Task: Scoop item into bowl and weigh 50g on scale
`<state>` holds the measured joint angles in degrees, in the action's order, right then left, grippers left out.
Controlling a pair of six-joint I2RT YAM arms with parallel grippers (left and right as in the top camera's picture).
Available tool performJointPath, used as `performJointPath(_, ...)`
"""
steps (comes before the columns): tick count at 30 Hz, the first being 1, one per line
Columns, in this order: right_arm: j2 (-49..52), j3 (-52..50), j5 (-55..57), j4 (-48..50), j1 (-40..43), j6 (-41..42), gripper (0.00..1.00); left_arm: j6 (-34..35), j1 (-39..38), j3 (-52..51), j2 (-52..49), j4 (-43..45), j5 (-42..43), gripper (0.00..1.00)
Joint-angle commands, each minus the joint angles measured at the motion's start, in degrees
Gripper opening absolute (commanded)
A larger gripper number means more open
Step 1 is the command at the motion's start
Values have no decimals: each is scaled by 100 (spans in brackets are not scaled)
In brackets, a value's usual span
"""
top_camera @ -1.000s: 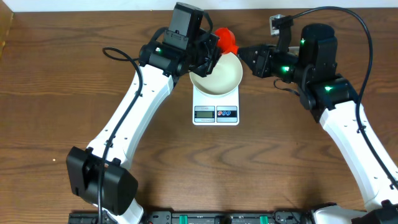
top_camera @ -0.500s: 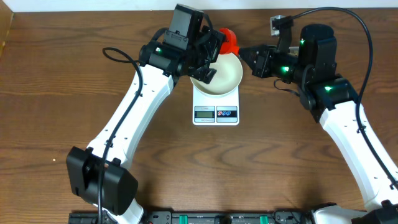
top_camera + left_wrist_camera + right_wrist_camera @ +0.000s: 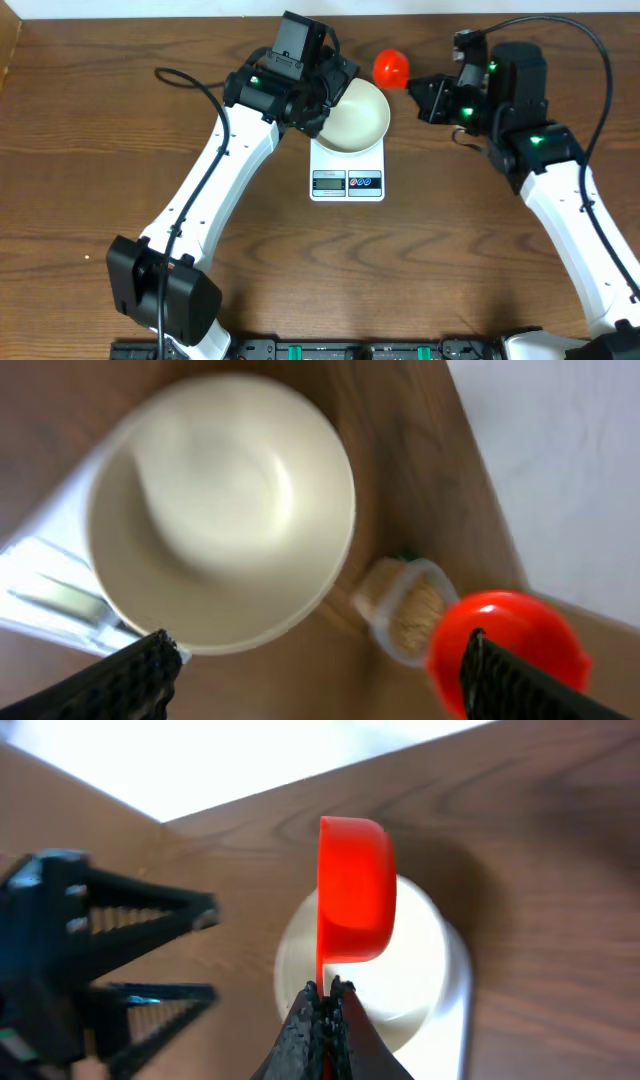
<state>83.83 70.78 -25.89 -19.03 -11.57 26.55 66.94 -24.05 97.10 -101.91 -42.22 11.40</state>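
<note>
Left gripper (image 3: 316, 665) hovers over the far-left rim of the bowl (image 3: 355, 120), jaws spread wide, holding nothing. The bowl sits on the scale (image 3: 347, 182) and looks empty in both the overhead and left wrist views. The scale readout is too small to read.

Just right of the bowl, under the right gripper, is a small clear tub (image 3: 405, 605) with the beans (image 3: 415, 615) in it. The red scoop (image 3: 391, 68) hangs just right of the tub, overlapping its rim in the left wrist view. Right gripper (image 3: 325, 995) is clamped tight on the scoop handle. Can't tell whether the scoop is loaded.

Judgement: scooping step, nothing weighed out yet. The next move needs the scoop dipped into the tub, brought level over the bowl and tipped, without leaning on the bowl so the reading stays honest.

Room: tight at the back. Tub, scoop and bowl are bunched near the far edge, with the left fingers close on the bowl's other side. A scoop swing toward the bowl risks clipping them, and a knock could push the tub off the back. There is open wood in front of the scale and out to both sides.
</note>
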Motion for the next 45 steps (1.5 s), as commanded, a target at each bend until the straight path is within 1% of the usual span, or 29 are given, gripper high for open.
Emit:
performJointPath(1, 7, 109, 151, -92, 251, -455, 1, -1845, 24, -24, -76, -39, -750, 91)
performJointPath(4, 7, 109, -26, -188, 492, -673, 1, -2697, 24, -24, -76, -37, -935, 91)
performJointPath(6, 7, 109, -186, -254, 632, -872, 1, -3134, 24, -24, -76, -42, -935, 92)
performJointPath(9, 7, 109, -431, -319, 866, -1176, 1, -3834, 24, -24, -76, -109, -933, 89)
performJointPath(12, 7, 109, -649, -415, 1069, -1438, 1, -4581, 24, -24, -76, -212, -933, 83)
performJointPath(13, 7, 109, -688, -461, 1145, -1473, 1, -4791, 24, -24, -76, -267, -933, 79)
performJointPath(16, 7, 109, -730, -629, 1346, -1508, 1, -5154, 24, -35, -76, -520, -933, 71)
performJointPath(18, 7, 109, -732, -739, 1436, -1550, 1, -5198, 24, -103, -76, -695, -933, 71)
performJointPath(20, 7, 109, -730, -796, 1464, -1672, 1, -5189, 15, -225, -76, -839, -929, 64)
performJointPath(22, 7, 109, -728, -824, 1462, -1781, 1, -5189, -44, -402, -76, -881, -929, 60)
performJointPath(26, 7, 109, -726, -859, 1462, -1923, 1, -5178, -258, -761, -74, -868, -931, 58)
performJointPath(29, 7, 109, -723, -868, 1462, -1965, 1, -5060, -457, -1027, -55, -807, -933, 49)
performJointPath(32, 7, 109, -715, -861, 1462, -1965, 1, -5025, -686, -1392, 103, -518, -957, 48)
performJointPath(37, 9, 109, -564, -870, 1462, -1980, 1, -5016, -1060, -2184, 586, 140, -1257, 48)
performJointPath(39, 9, 109, -564, -870, 1462, -1980, 1, -4887, -1154, -2529, 743, 439, -1252, 48)
performJointPath(41, 9, 109, -566, -868, 1462, -1978, 1, -4686, -1222, -2885, 820, 793, -1250, 48)
performJointPath(43, 9, 109, -570, -872, 1462, -1978, 1, -4664, -1296, -3213, 826, 1220, -1250, 48)
performJointPath(45, 9, 109, -570, -887, 1462, -1978, 1, -4669, -1370, -3464, 826, 1639, -1252, 45)
